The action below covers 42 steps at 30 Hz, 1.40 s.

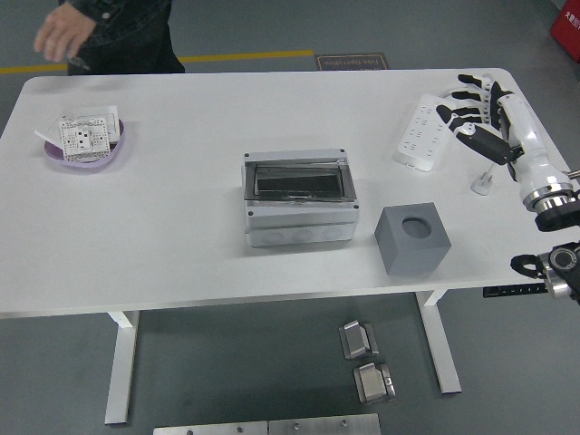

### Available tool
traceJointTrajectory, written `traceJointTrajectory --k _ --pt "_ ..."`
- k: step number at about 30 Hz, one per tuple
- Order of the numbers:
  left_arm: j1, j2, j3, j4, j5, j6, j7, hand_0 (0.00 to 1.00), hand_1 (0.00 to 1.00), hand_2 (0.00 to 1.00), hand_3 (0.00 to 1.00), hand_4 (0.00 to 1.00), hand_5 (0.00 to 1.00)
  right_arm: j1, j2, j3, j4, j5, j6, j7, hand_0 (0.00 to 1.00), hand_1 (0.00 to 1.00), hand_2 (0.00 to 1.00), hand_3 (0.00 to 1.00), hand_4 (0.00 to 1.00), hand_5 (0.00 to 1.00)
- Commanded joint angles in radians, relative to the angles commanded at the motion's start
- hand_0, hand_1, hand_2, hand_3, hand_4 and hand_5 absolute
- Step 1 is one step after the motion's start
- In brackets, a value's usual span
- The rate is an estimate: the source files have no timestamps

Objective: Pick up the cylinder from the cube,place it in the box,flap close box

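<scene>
The grey box (298,201) sits mid-table with its dark see-through flap shut flat on top. To its right stands the grey cube (413,239), its round top hole empty. No cylinder shows in view. My right hand (471,109) hovers at the far right over the power strip, fingers spread and holding nothing. My left arm is out of view. A person (100,32) stands at the top left, one hand raised off the table.
A purple dish (83,145) holding white socket parts lies at the left. A white power strip (426,134) with its cable and plug (482,183) lies at the back right. Metal pieces lie on the floor below the table.
</scene>
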Motion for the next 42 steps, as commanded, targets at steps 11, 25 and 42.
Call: traceJointTrajectory --k 11,25,42 --pt "-0.024 0.012 -0.075 -0.008 0.052 0.005 -0.008 0.684 0.671 0.594 0.617 0.517 0.361 -0.159 0.028 0.321 0.022 0.283 -0.035 0.224 0.614 0.635 0.693 0.766 0.823 0.531" --pt "-0.049 0.027 -0.110 -0.015 0.091 0.029 -0.030 0.681 0.670 0.593 0.617 0.519 0.361 -0.218 0.037 0.462 0.033 0.411 -0.020 0.252 0.644 0.664 0.707 0.776 0.823 0.538" --pt "-0.061 0.032 -0.201 -0.027 0.163 0.048 -0.050 0.684 0.679 0.600 0.622 0.563 0.334 -0.223 0.056 0.449 0.022 0.458 0.055 0.243 0.734 0.730 0.774 0.811 0.819 0.535"
